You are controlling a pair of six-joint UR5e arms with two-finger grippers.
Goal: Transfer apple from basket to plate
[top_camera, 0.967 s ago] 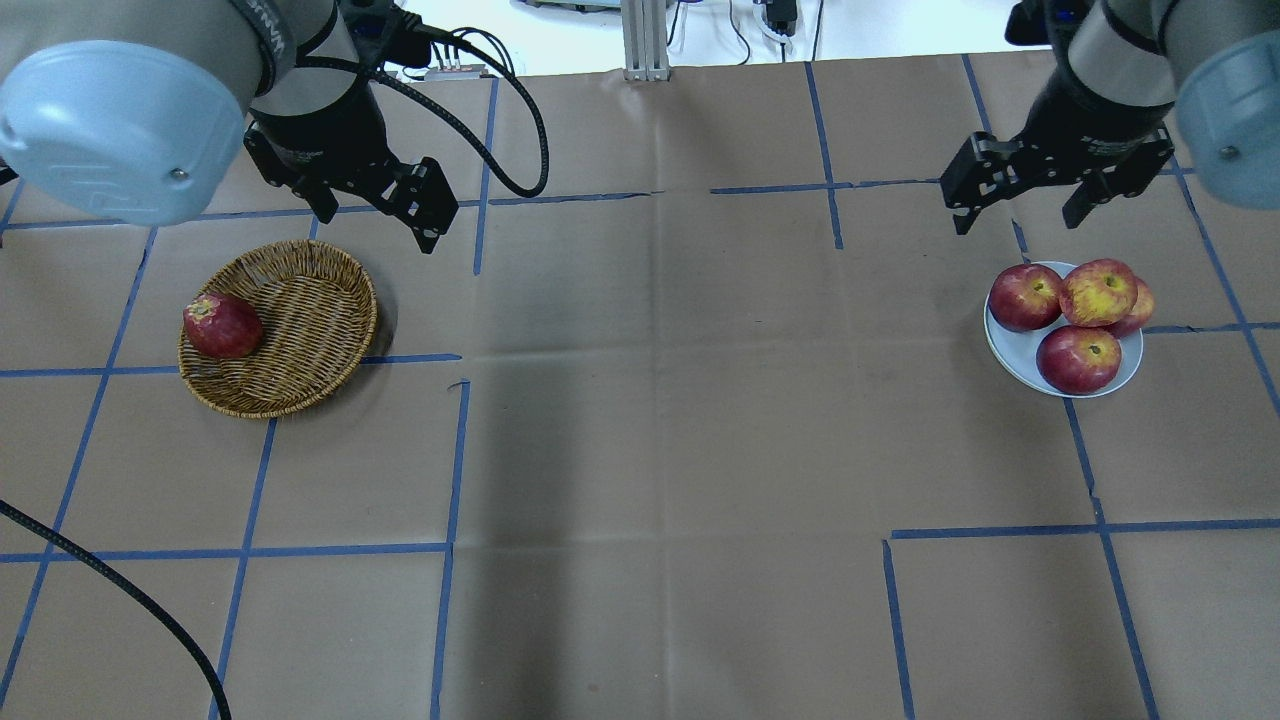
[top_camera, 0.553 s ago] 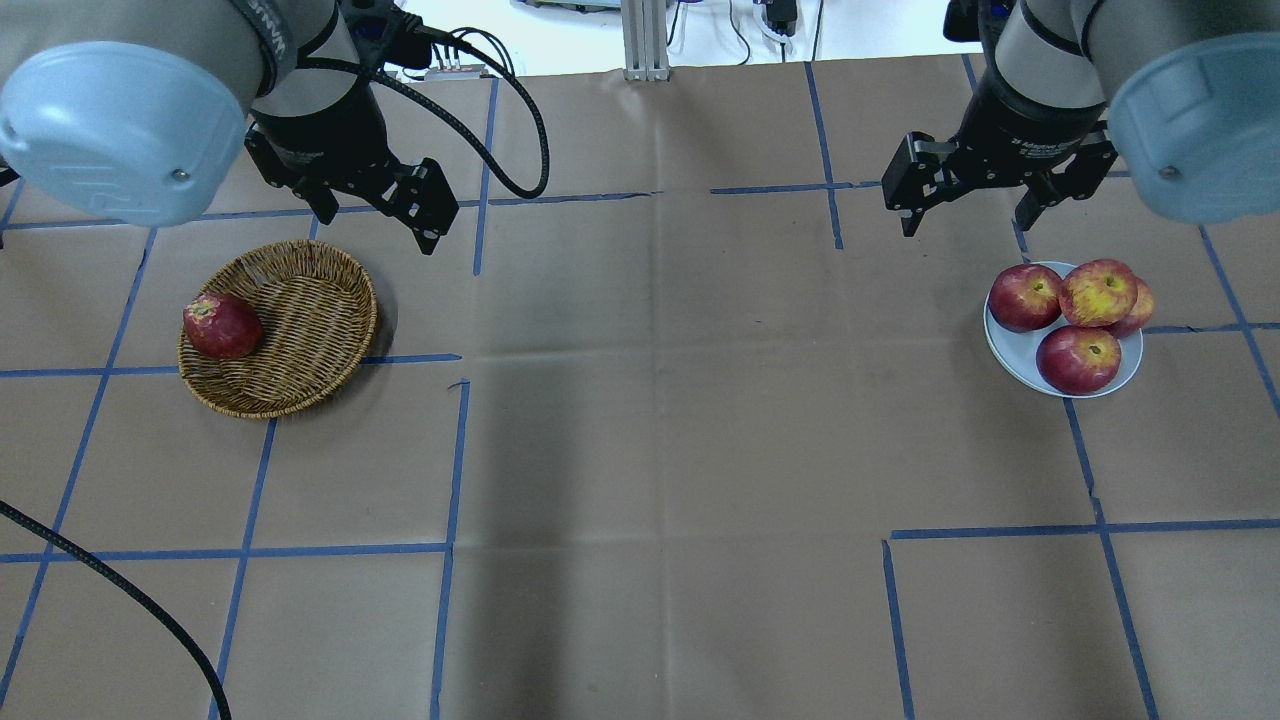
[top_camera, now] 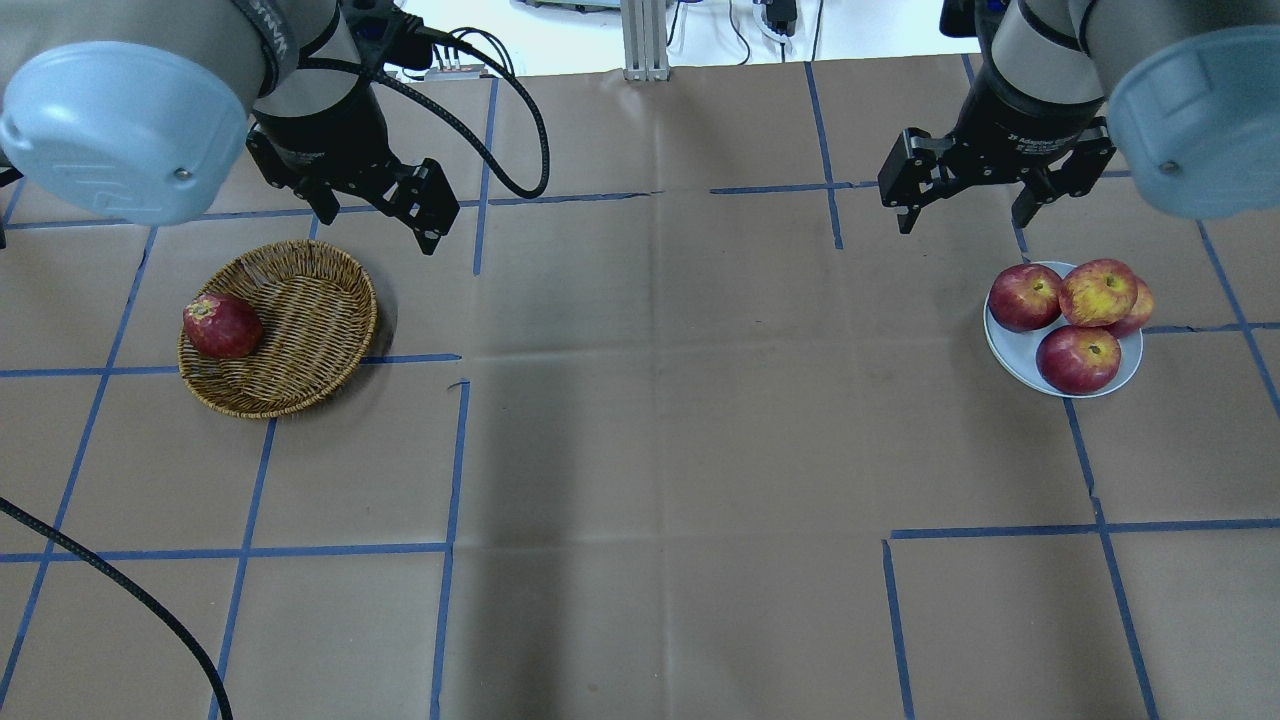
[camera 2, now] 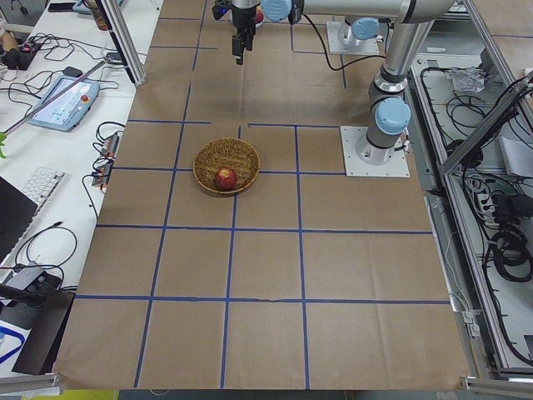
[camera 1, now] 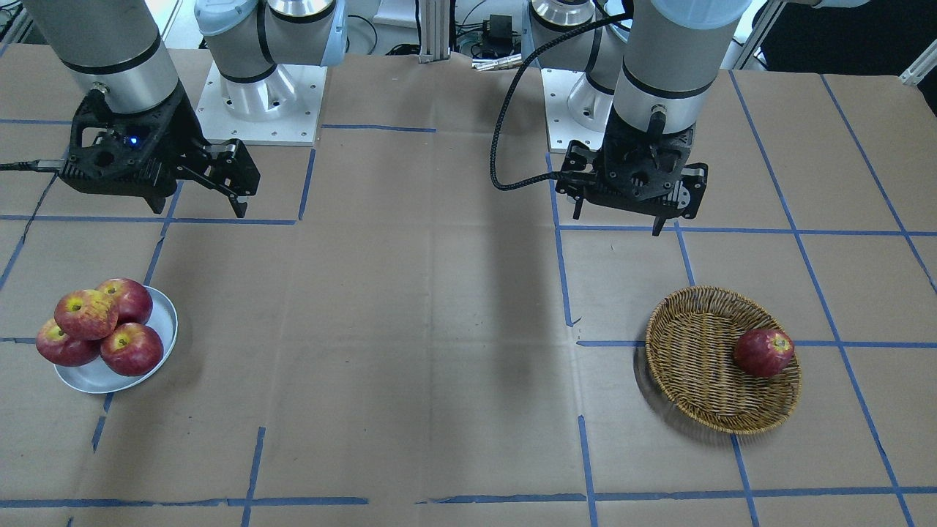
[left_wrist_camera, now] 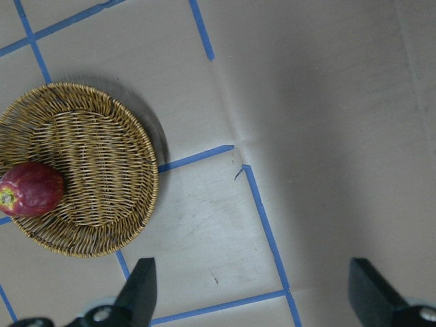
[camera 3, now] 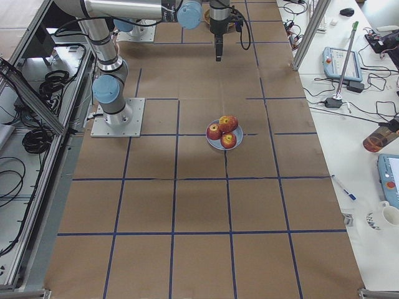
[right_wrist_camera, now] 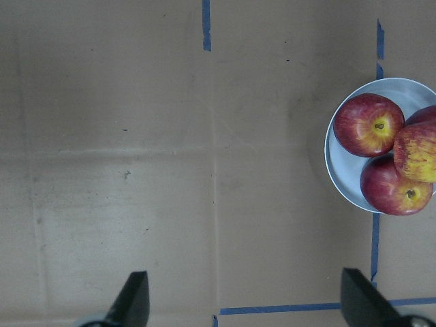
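Note:
The pale, yellow-streaked apple [top_camera: 1097, 292] lies on top of three darker red apples on the white plate [top_camera: 1003, 347] at the right. It also shows in the front-facing view [camera 1: 86, 313] and the right wrist view [right_wrist_camera: 417, 151]. The wicker basket [top_camera: 310, 310] at the left holds one dark red apple [top_camera: 222, 326] against its left rim. My right gripper [top_camera: 962, 222] is open and empty, up in the air behind and to the left of the plate. My left gripper [top_camera: 378, 222] is open and empty, above the table just behind the basket's far right rim.
Brown paper with blue tape lines covers the table. A black cable [top_camera: 120, 590] runs across the front left corner. In the side views, desks with keyboards, pendants and cables stand beyond the table's ends.
My right gripper has moved away from the plate's back edge, to the view's left and slightly back, still open. The left arm, the basket and the apples have not moved.

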